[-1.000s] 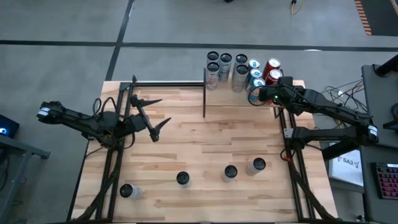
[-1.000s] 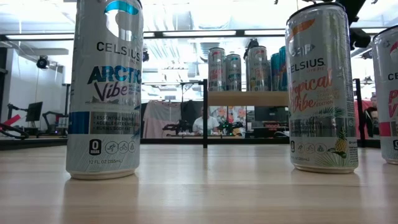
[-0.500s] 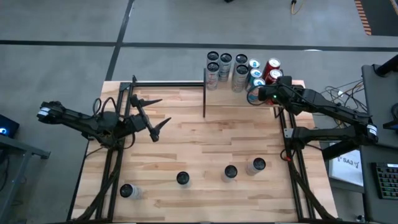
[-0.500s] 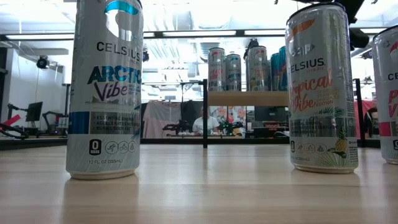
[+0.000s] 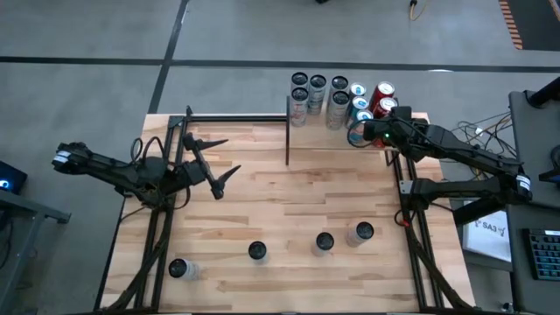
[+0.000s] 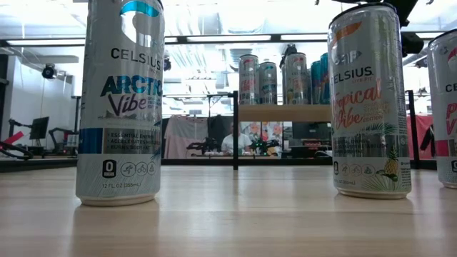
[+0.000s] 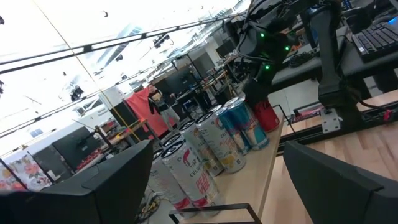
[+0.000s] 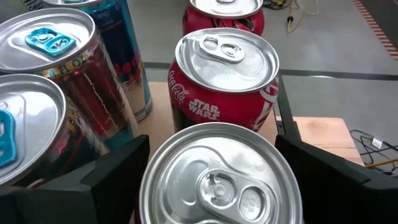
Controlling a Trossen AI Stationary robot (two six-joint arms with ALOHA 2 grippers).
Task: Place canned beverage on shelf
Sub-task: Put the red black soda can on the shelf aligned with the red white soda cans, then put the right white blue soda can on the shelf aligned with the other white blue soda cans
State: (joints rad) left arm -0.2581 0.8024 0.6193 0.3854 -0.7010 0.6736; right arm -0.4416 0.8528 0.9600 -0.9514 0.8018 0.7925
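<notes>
Several beverage cans (image 5: 337,94) stand in a cluster on the shelf (image 6: 285,113) at the table's far edge. My right gripper (image 5: 357,133) is open over the cluster's near right end. Its two fingers stand on either side of a silver-topped can (image 8: 221,177) that sits upright on its base among the others, just in front of a red Coca-Cola can (image 8: 224,68). I see no clear gap at either finger. My left gripper (image 5: 229,156) hangs open over the table's left part, holding nothing. Several more cans (image 5: 325,241) stand on the table near its front edge.
Black metal posts and rails (image 5: 287,131) frame the shelf and run along the table's far left. An Arctic Vibe can (image 6: 120,100) and a Tropical Vibe can (image 6: 368,100) stand close to the low camera. A desk with a keyboard (image 5: 542,254) lies beyond the right edge.
</notes>
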